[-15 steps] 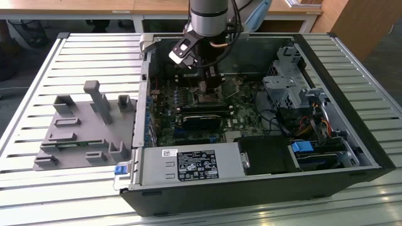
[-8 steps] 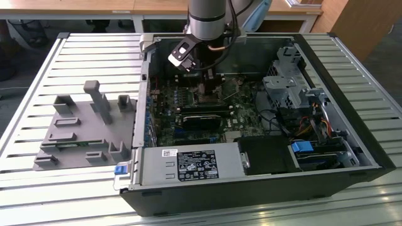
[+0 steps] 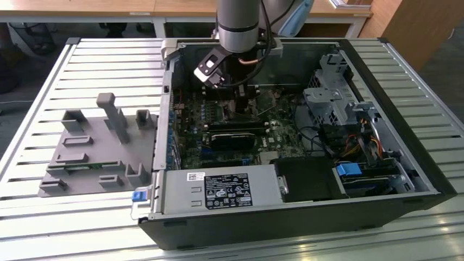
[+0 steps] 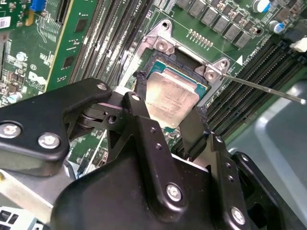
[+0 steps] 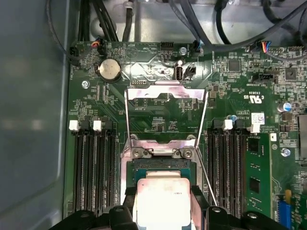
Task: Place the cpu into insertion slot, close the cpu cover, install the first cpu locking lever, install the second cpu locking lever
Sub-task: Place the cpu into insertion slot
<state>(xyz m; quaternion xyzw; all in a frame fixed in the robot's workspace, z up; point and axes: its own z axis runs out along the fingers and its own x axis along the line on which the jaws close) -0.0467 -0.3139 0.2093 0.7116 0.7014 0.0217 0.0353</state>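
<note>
My gripper (image 4: 168, 115) is shut on the cpu (image 4: 175, 96), a silvery-tan square chip held by two opposite edges between the black fingers (image 4: 140, 98). The chip sits right over the insertion slot (image 4: 158, 67), whose dark frame shows around its far edges; I cannot tell whether it rests fully in. In the first wrist view the cpu (image 5: 163, 194) sits in the gripper (image 5: 163, 203) at the insertion slot (image 5: 163, 165). The cpu cover (image 5: 165, 90) stands swung open beyond it. A thin locking lever (image 4: 264, 88) sticks out free beside the socket. In the exterior view the gripper (image 3: 233, 100) reaches down into the computer case.
The green board (image 3: 217, 141) lies inside an open black case (image 3: 406, 141) on a slatted table. Memory slots (image 5: 91, 167) flank the socket on both sides. Cables (image 3: 340, 144) and a drive cage fill the exterior view's right. A grey fixture (image 3: 94, 147) stands outside the case.
</note>
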